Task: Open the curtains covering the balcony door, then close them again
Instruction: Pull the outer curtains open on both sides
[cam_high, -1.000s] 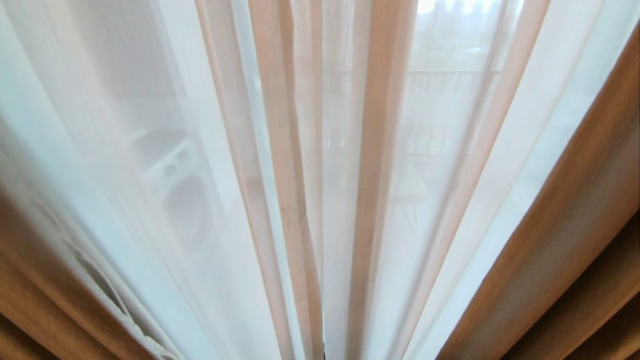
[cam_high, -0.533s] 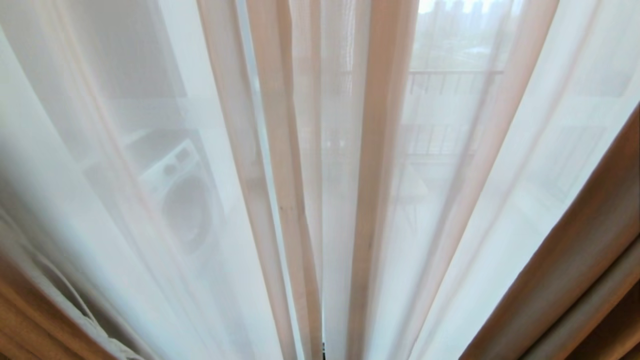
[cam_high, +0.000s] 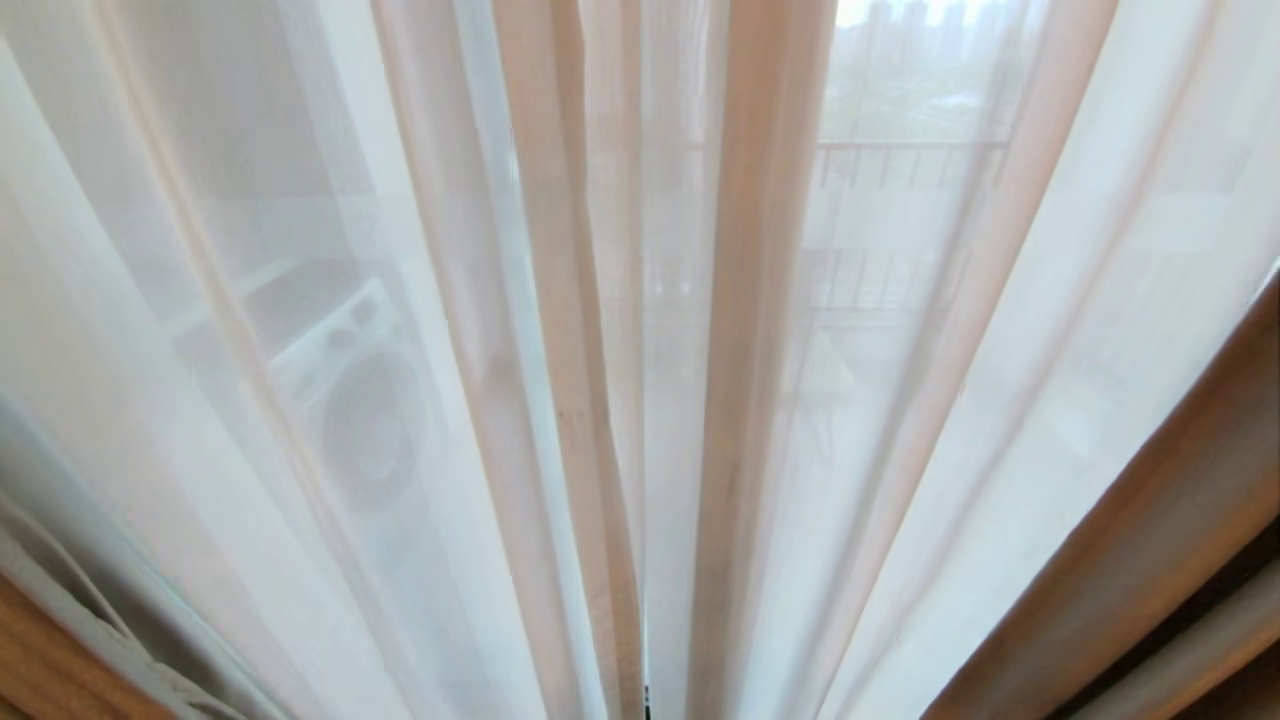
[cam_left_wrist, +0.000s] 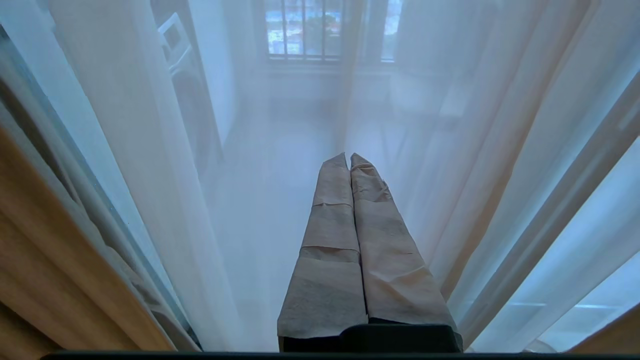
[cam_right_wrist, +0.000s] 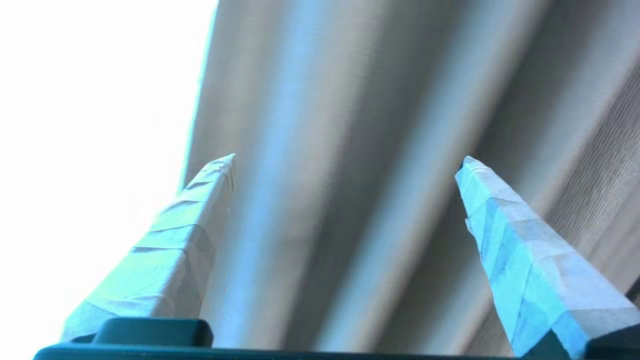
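The curtains hung across the whole head view in front of you: the thin white sheers filled the middle, gathered into tan-looking folds at the centre, and the thick brown drapes showed only at the lower right corner and as a sliver at the lower left corner. Between the two central folds, at the bottom edge, you had a narrow dark slit.

Through the sheers you could make out the balcony behind: a white washing machine on the left and a railing with dark bars on the right. The balcony door itself could not be told apart behind the cloth.

Neither arm showed in the head view. In the right wrist view your right gripper stood with its taped fingers spread wide and nothing between them; the thick drape's pleats lay just beyond the fingertips, facing the gap, with bright glare to one side. Contact with the cloth could not be told.

In the left wrist view your left gripper was clenched, its two taped fingers pressed together and holding nothing. It pointed at the sheers, apart from them, with a thick drape edge to its side.
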